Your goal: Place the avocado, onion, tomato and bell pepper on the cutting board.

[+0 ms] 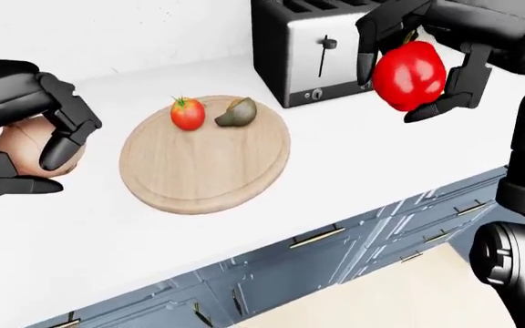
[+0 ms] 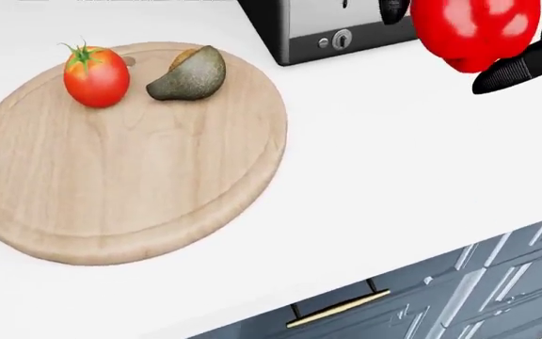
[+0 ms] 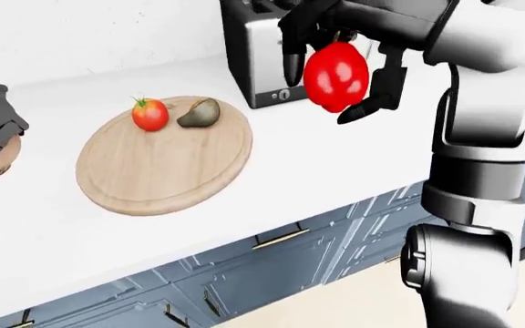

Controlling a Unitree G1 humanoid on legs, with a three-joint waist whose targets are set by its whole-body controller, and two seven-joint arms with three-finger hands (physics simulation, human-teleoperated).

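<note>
Your left hand [image 1: 25, 147] sits at the far left of the left-eye view, above the white counter [image 1: 363, 164], with its dark fingers curled around the onion [image 1: 27, 145]; the pale brown bulb shows between them, so you have it gripped. It hangs to the left of the round wooden cutting board [image 1: 203, 167], apart from its rim.

On the board, the tomato [image 2: 95, 75] and the avocado half [image 2: 188, 73] already lie side by side near the upper edge in the head view, close together but not quite touching. The lower and middle parts of the board are bare wood.

Further right stands the toaster [image 1: 308, 51], just beyond the board's upper right. In front of it your right hand [image 1: 415, 58] holds the red bell pepper [image 1: 409, 75] in the air, fingers wrapped over its top and down its sides, well above the counter and to the right of the board.

So two of the four are done, and you are in the carry step with the last two, one in each hand. Next, I judge, you need to bring each hand inward over the free wood, lower it until the item is close to the surface, and only then release. Aim below the tomato and avocado so you do not knock them, and expect the onion to roll.
</note>
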